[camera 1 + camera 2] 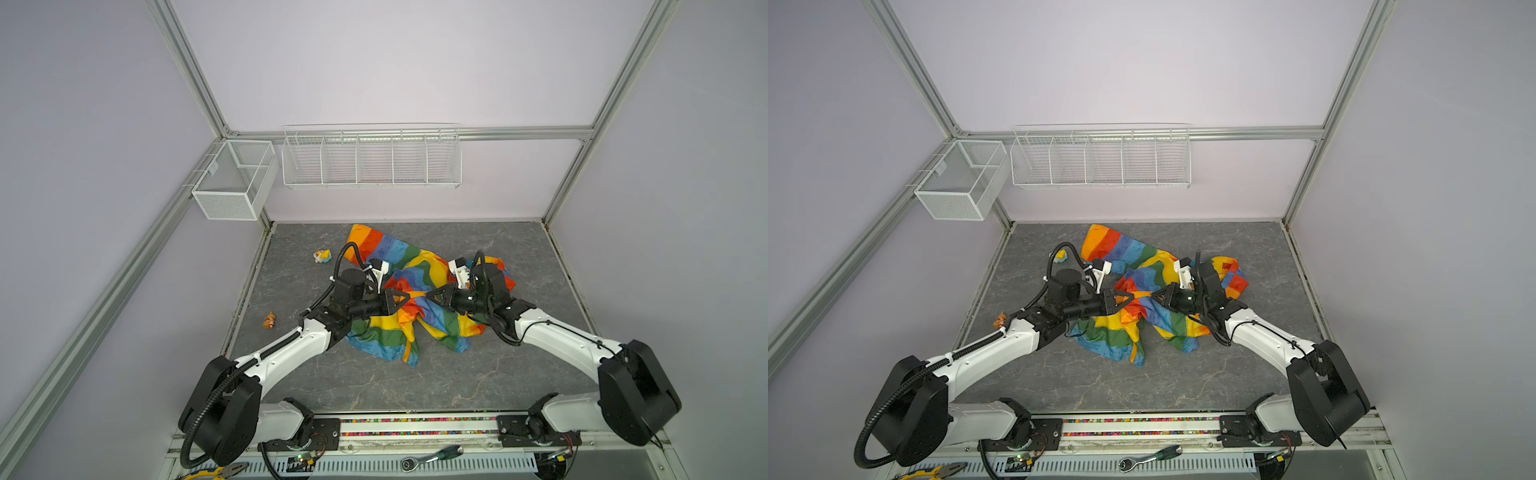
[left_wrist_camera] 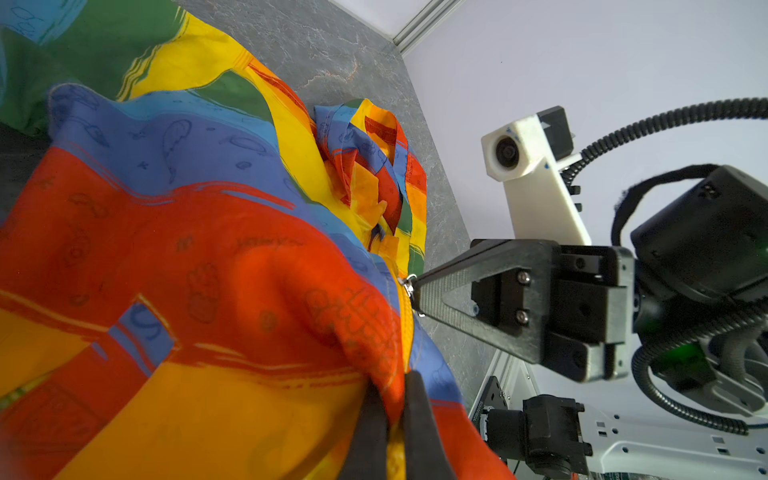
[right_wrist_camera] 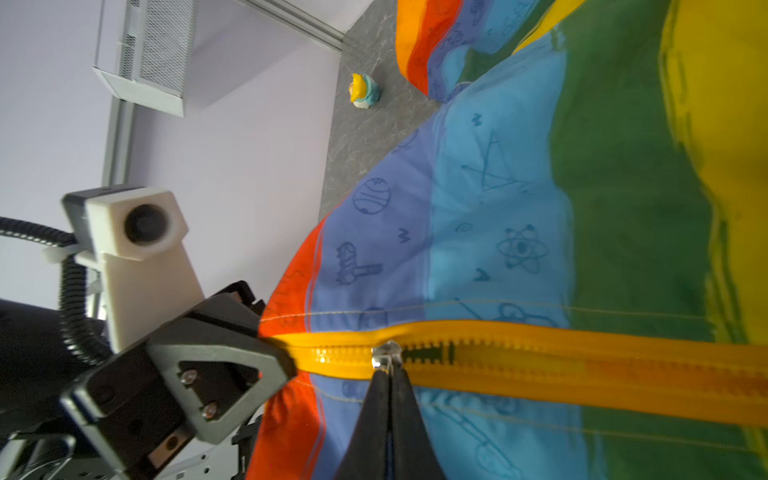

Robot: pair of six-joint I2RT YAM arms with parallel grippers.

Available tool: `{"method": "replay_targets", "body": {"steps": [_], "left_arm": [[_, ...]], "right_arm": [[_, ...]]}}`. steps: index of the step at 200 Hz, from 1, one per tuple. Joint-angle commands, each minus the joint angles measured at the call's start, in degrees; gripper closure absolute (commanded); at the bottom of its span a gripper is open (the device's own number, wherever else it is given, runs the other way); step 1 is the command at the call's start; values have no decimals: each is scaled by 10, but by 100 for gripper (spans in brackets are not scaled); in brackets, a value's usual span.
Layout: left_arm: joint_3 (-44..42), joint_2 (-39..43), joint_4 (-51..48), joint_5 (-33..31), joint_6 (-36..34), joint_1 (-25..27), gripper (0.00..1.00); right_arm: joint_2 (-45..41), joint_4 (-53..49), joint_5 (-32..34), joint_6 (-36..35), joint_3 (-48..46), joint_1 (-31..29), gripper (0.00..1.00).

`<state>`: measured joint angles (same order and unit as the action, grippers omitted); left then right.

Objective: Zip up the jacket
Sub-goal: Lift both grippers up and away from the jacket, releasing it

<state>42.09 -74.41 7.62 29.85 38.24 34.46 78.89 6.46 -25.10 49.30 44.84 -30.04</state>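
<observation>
In both top views my arms cover the jacket (image 1: 386, 336) where they meet, and I can't sort hood from sleeves in the folds. It lies crumpled mid-table (image 1: 457, 386), rainbow-striped. Over the table's middle my left gripper (image 3: 289, 359) is clamped on the end of the orange-yellow zipper (image 3: 582, 357). My right gripper (image 3: 388, 372) pinches the silvery slider (image 3: 386, 351), with a short dark gap just beyond it.

Yellow-blue toy (image 1: 322, 255), orange toy (image 1: 270, 321), mesh basket (image 1: 226, 208), wire rack (image 1: 370, 166), ratchet (image 1: 430, 458)
</observation>
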Motion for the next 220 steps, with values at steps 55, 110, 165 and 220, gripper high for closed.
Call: {"method": "replay_targets", "body": {"steps": [55, 110, 165, 220], "left_arm": [[-19, 50, -1, -29, -24, -23, 100], [-20, 53, -17, -31, -33, -29, 100], [29, 16, -60, -43, -64, -29, 100], [264, -91, -249, -122, -191, -29, 100]], "right_arm": [[21, -131, 78, -113, -6, 89, 93], [38, -143, 79, -127, -12, 157, 93], [18, -126, 24, -143, 11, 165, 93], [20, -217, 37, -185, 160, 180, 93]]}}
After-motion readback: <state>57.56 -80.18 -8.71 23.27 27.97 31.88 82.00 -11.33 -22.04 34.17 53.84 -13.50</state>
